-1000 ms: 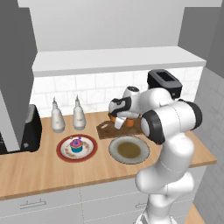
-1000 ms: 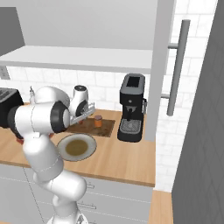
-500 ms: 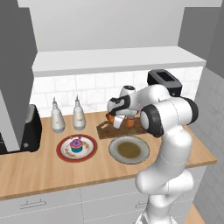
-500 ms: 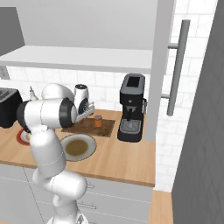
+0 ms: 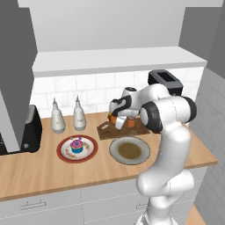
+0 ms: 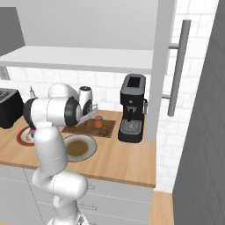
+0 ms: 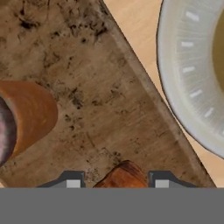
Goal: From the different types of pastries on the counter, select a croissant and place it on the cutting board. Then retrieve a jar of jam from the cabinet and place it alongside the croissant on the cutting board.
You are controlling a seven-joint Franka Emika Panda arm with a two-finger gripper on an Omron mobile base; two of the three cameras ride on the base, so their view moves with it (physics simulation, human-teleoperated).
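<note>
The dark brown cutting board [image 5: 105, 131] [image 6: 107, 129] [image 7: 87, 65] lies at the back of the counter [image 5: 44, 171]. My gripper [image 5: 119, 123] [image 7: 117, 181] hangs low over it, shut on the golden-brown croissant [image 7: 124, 174], whose tip shows between the fingertips. The reddish-brown jar of jam [image 6: 98, 121] [image 7: 28, 116] [image 5: 130, 122] stands on the board close beside the gripper. The cupcake [image 5: 77, 145] sits on a red plate to the left.
A round grey plate [image 5: 129, 150] [image 6: 79, 147] [image 7: 188, 78] with a brown centre lies just in front of the board. Two white bottles [image 5: 57, 118] and a black toaster [image 5: 26, 134] stand left. A black coffee machine [image 6: 132, 107] stands right of the board.
The hand stays low over the board while the arm's elbow shifts a little. The jaws have closed slightly on the croissant.
</note>
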